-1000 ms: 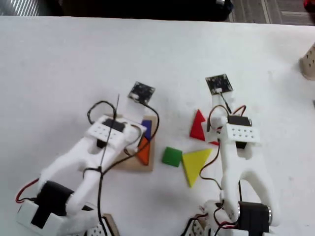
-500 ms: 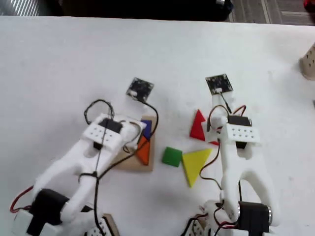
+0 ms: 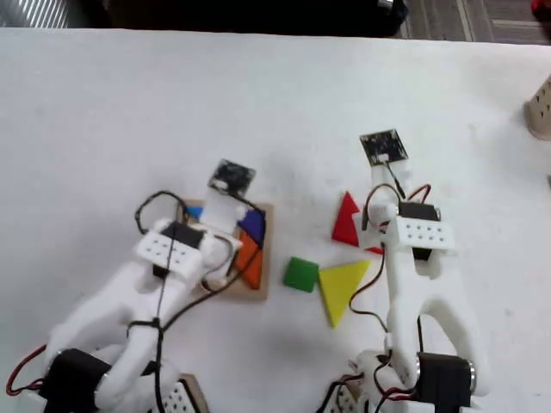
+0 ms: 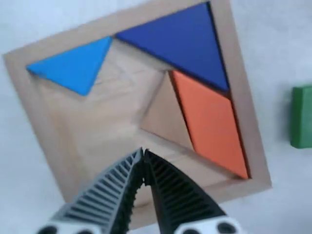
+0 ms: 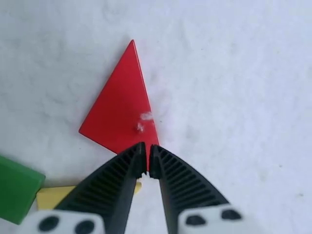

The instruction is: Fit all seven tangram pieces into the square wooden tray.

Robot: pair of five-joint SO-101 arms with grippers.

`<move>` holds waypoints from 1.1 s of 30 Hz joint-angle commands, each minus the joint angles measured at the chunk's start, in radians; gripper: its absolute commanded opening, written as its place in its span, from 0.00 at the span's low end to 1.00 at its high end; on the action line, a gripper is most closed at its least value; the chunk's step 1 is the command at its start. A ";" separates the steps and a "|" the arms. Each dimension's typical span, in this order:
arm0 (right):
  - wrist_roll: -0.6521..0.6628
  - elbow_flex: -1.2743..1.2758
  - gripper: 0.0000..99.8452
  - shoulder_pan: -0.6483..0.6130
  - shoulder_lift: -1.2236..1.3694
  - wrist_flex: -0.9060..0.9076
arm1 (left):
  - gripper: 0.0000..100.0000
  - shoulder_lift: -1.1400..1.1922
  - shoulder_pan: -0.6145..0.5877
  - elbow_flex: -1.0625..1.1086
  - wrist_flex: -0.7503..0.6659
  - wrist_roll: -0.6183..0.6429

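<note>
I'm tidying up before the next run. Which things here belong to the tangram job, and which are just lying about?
Job:
tray, holding the light blue triangle, dark blue triangle and orange piece
green square, yellow triangle and red triangle, loose on the table

Lying about:
beige holed block, at the high view's right edge

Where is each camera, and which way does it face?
High view: fixed overhead, looking down; left arm, right arm show.
Left wrist view: looks down into the wooden tray past the shut left end effector.
Right wrist view: looks down at the red triangle past the shut right end effector.
All three share the green square.
</note>
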 commanded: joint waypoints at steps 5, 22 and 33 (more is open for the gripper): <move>0.002 -0.006 0.02 -0.001 -0.035 -0.018 | 0.02 -0.039 0.061 0.000 -0.057 0.009; 0.000 -0.006 0.02 0.001 -0.035 -0.018 | 0.02 -0.039 0.053 -0.002 -0.106 0.012; 0.000 -0.006 0.02 -0.001 -0.035 -0.018 | 0.02 -0.038 -0.087 -0.095 -0.107 0.137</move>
